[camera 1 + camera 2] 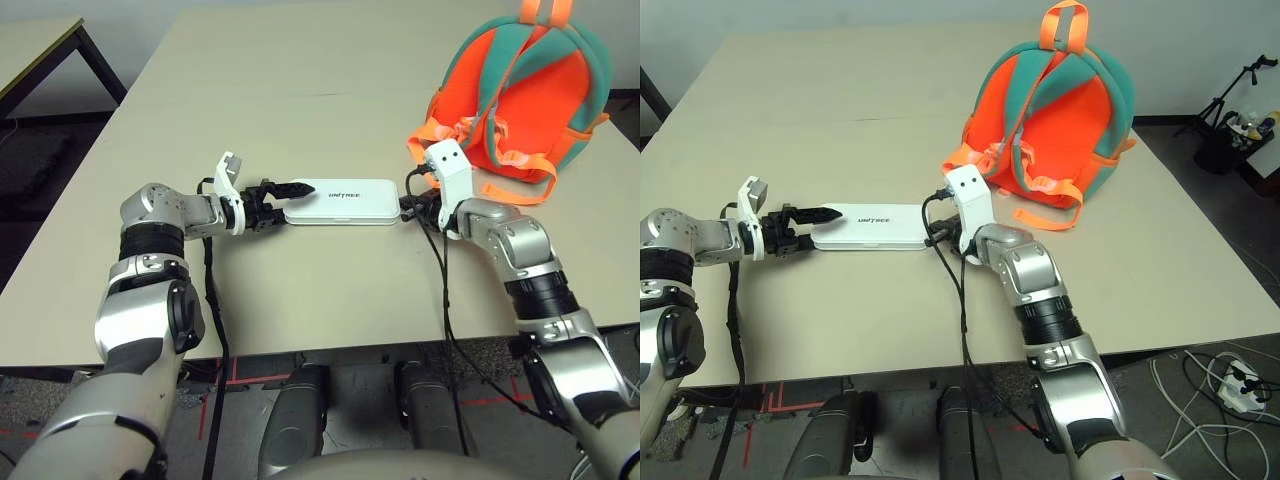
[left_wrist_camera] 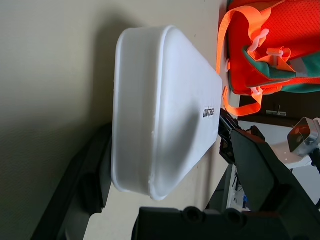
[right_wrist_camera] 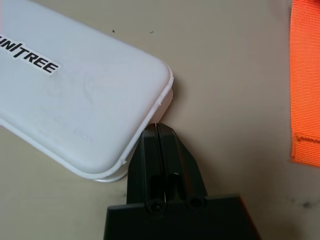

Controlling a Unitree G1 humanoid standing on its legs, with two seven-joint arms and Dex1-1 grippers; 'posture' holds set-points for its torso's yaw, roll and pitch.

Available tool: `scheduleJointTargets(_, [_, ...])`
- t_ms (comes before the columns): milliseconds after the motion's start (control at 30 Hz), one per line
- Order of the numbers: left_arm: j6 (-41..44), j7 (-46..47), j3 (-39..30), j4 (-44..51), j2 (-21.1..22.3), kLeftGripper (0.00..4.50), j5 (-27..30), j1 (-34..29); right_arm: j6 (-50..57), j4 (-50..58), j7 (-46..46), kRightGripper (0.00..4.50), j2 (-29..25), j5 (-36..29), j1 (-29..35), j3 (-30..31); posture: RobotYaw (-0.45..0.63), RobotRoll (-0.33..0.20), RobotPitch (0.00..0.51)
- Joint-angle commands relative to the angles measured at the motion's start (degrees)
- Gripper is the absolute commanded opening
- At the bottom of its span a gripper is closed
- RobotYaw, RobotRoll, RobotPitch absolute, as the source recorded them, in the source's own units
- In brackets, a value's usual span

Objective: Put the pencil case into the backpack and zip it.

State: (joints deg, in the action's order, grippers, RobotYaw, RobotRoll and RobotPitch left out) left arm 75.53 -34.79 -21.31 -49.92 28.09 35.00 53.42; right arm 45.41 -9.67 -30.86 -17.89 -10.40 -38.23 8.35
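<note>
The pencil case (image 1: pixel 341 202) lies lengthwise between both end effectors: left end effector (image 1: pixel 283 196) spread around its end (not clamped), right end effector (image 3: pixel 158 134) pressed together, touching the opposite end.

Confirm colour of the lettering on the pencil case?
Black "UNITREE" lettering on the white pencil case; clearest in the right wrist view.

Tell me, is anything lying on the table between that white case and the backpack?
Only the robot's own right hand, shut, with its tips at the case's end nearer the backpack. Otherwise the table between them is bare. The backpack lies with its straps up; no opening shows.
</note>
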Motion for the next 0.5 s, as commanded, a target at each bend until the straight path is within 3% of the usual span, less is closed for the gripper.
scheduleJointTargets(33, [-0.4, 2.2, 0.5, -0.5, -0.3, 4.50, -2.0, -2.2, -0.8, 0.2, -0.8, 0.04, 0.7, 0.2, 0.5, 1.2, 0.13, 0.000, 0.156])
scheduleJointTargets(133, [-1.1, 2.6, 0.0, -0.3, -0.7, 3.87, -1.8, -2.5, -1.1, 0.2, -0.9, 0.00, 0.6, 0.3, 0.8, 1.1, 0.13, 0.000, 0.156])
scheduleJointTargets(333, [-2.3, 1.5, -0.2, 1.2, -1.3, 2.06, -1.2, -3.1, -1.5, 0.4, -0.8, 0.00, 0.5, 0.5, 1.4, 1.0, 0.12, 0.000, 0.154])
scheduleJointTargets(500, [-1.4, -2.9, 0.4, 5.5, -1.5, 1.49, 0.9, -4.0, -1.3, 3.4, -0.5, 0.00, -0.4, 0.2, 3.1, 0.1, 0.12, 0.000, 0.153])
